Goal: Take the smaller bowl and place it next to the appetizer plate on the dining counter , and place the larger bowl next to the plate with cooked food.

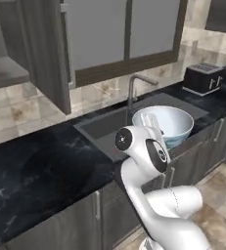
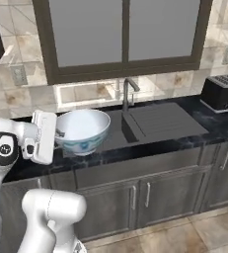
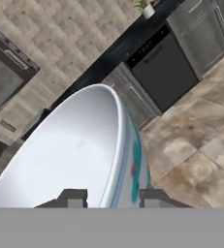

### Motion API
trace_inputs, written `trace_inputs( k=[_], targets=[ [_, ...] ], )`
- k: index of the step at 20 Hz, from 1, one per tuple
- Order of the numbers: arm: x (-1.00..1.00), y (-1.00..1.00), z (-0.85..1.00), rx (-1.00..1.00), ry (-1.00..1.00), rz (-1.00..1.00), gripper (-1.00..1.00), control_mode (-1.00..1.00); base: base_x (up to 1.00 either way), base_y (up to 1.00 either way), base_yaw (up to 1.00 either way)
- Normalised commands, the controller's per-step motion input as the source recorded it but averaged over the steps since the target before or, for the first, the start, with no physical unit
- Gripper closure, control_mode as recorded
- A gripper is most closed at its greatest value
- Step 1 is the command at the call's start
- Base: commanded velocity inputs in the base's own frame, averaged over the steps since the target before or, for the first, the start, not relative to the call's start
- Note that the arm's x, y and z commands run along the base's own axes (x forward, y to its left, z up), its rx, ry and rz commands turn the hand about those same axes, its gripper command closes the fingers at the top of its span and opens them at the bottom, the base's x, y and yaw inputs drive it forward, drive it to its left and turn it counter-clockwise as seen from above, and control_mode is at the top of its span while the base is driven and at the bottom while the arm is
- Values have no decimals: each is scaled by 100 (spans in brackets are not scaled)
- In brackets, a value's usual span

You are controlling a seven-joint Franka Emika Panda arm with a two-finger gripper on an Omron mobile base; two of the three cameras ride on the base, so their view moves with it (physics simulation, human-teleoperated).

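Note:
My gripper (image 3: 112, 199) is shut on the rim of the larger bowl (image 3: 74, 150), a wide white bowl with a pale blue inside and a blue and reddish pattern outside. One finger sits inside the rim and the other outside. In the left base view the larger bowl (image 1: 170, 124) hangs in the air over the counter's front edge by the sink, just beyond my white hand. In the right base view the gripper (image 2: 59, 133) holds the larger bowl (image 2: 83, 129) from its left side, upright. The smaller bowl, both plates and the dining counter are out of view.
A dark sink (image 1: 102, 128) with a faucet (image 1: 133, 90) is set in the black marble worktop (image 1: 31, 171). A black toaster (image 2: 223, 91) stands at the right. An open wall-cabinet door (image 1: 46, 53) juts out above the left worktop. Tiled floor (image 3: 191, 160) lies below.

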Motion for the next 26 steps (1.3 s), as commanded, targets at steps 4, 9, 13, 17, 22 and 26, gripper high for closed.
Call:
trace_inputs(
  k=[4, 9, 13, 17, 22, 26],
  targets=[
    [0, 0, 0, 0, 0, 0, 100, 100, -4, -56, -62],
    [0, 0, 0, 0, 0, 0, 100, 100, -4, -38, -69],
    [0, 0, 0, 0, 0, 0, 100, 100, 0, -30, -71],
    [0, 0, 0, 0, 0, 0, 100, 100, -5, -61, -54],
    [0, 0, 0, 0, 0, 0, 100, 100, 0, -66, -54],
    [0, 0, 0, 0, 0, 0, 100, 100, 1, -69, -49]
  ],
)
